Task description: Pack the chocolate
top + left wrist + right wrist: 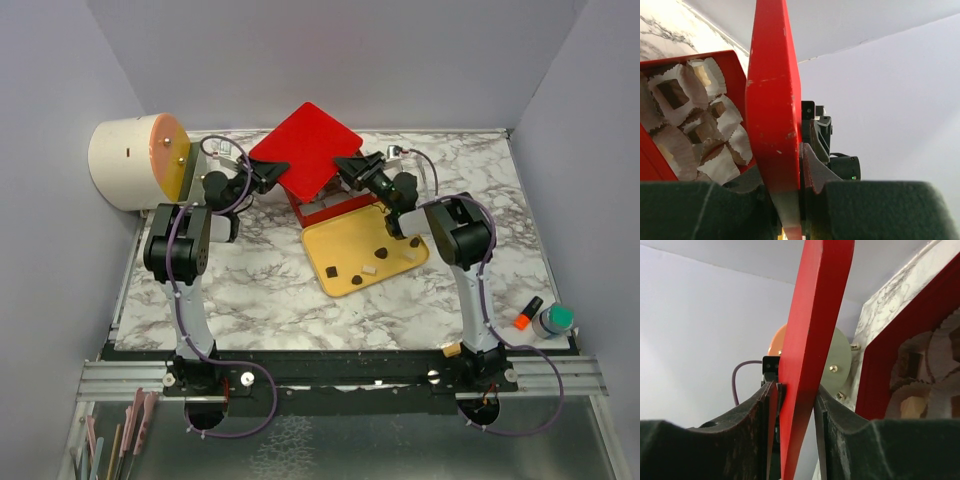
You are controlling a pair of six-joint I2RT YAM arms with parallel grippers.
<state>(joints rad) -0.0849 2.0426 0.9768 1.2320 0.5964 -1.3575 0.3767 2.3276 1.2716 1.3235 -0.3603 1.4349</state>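
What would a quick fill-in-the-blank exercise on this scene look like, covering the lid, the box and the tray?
1. The lid held over the box is ____ in colour.
2. Its edge is clamped in the jaws of the left arm, while the jaws of the ____ arm are opening around it.
3. A few loose chocolate pieces lie on the flat ____ tray.
4. Inside the box, pieces sit in white paper ____.
Missing words: red; right; yellow; cups.

One red lid (305, 145), one box (650, 165), one yellow tray (345, 245) bearing about five chocolates (331, 270)
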